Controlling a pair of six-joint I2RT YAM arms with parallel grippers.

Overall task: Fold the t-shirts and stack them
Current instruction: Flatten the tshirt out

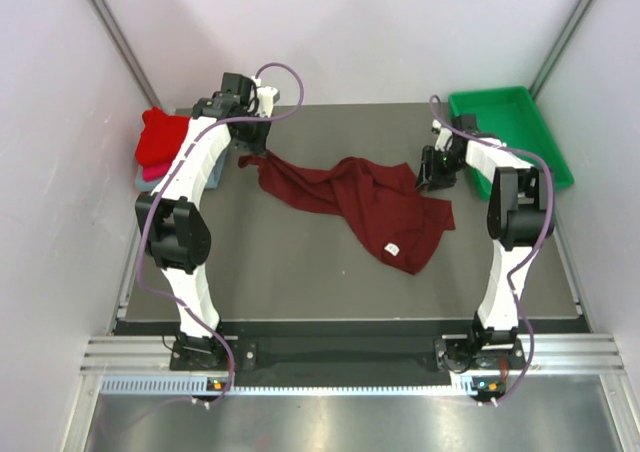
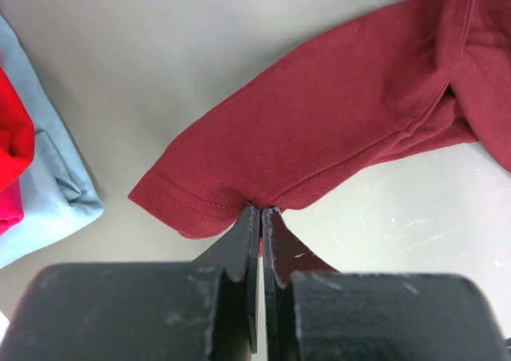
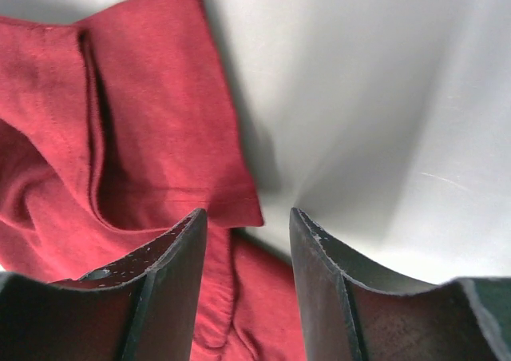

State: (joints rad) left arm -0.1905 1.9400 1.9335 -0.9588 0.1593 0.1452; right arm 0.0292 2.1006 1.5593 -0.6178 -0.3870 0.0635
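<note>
1. While the left gripper (image 2: 261, 211) is clamped tight on the hem of one sleeve of the maroon t-shirt (image 1: 365, 207), that sleeve lies stretched toward the far left corner of the table (image 1: 300, 282).
2. From there the shirt's crumpled body runs across the middle toward the right edge. A broad band of bare surface lies between it and the near edge.
3. Over the shirt's right end, the right gripper (image 3: 247, 217) has its jaws about half apart and grips nothing. A sleeve's hem corner lies below the gap, and I cannot tell whether the fingertips touch the cloth.
4. At the far right corner sits a green tray (image 1: 520, 112), just beyond the right gripper and apart from the shirt.
5. Against the left edge near the far corner is a folded stack: a red t-shirt (image 1: 163, 137) on top, a pink one (image 2: 8, 208) under it and a grey-blue one (image 2: 48, 185) at the bottom. A narrow strip of bare table separates the stack from the pinched sleeve.
</note>
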